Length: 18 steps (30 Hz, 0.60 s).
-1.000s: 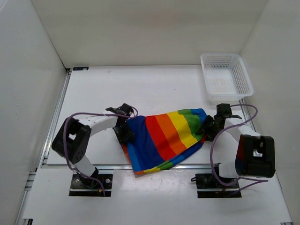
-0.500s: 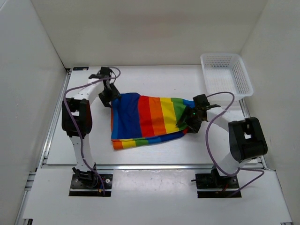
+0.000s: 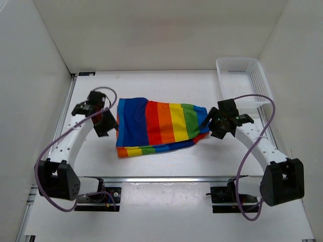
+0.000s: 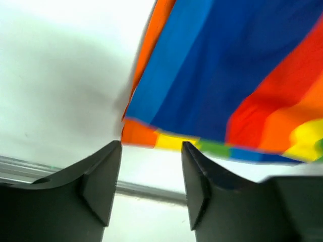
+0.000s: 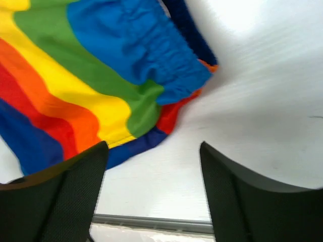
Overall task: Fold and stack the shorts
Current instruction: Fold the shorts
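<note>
Looks between folds: shorts [image 3: 159, 126] flat, doubled on bench [image 3: 166, 85]. Wide and empty: left jaws, right jaws, just beside either end. Calls next for fresh edge grips.

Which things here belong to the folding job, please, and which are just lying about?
Job in hand:
- shorts
- left gripper, open, holding nothing
- right gripper, open, holding nothing

Just lying about:
- white mesh basket, at the far right
</note>
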Motion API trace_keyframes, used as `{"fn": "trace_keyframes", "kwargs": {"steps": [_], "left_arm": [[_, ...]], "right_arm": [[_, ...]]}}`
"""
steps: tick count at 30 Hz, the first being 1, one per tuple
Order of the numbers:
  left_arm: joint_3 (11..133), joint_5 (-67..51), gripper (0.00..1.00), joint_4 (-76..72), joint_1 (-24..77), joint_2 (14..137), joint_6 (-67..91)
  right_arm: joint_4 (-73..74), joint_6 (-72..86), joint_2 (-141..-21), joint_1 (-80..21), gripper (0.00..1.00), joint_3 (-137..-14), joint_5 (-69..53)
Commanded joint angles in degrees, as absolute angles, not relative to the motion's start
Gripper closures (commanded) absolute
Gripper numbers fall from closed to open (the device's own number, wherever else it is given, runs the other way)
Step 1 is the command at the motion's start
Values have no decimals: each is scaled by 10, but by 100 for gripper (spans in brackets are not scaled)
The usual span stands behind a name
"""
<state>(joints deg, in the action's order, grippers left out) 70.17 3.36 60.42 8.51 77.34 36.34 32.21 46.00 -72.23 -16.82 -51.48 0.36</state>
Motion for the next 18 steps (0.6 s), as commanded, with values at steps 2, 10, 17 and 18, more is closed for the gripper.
{"fn": "trace_keyframes", "kwargs": {"steps": [2,10,17,18], "left_arm": [[550,-54,43,568,92,740,409],[514,-26,47,518,92,809,429],[547,8,52,497,92,871,434],[554,15,54,497,92,879,434]], "right_arm": [[356,437,-718,-145,28,-494,24],[348,407,-747,-133,33,-512,18],[343,396,-753,-114,33,-518,1],[343,396,-753,-114,33,-518,1]]}}
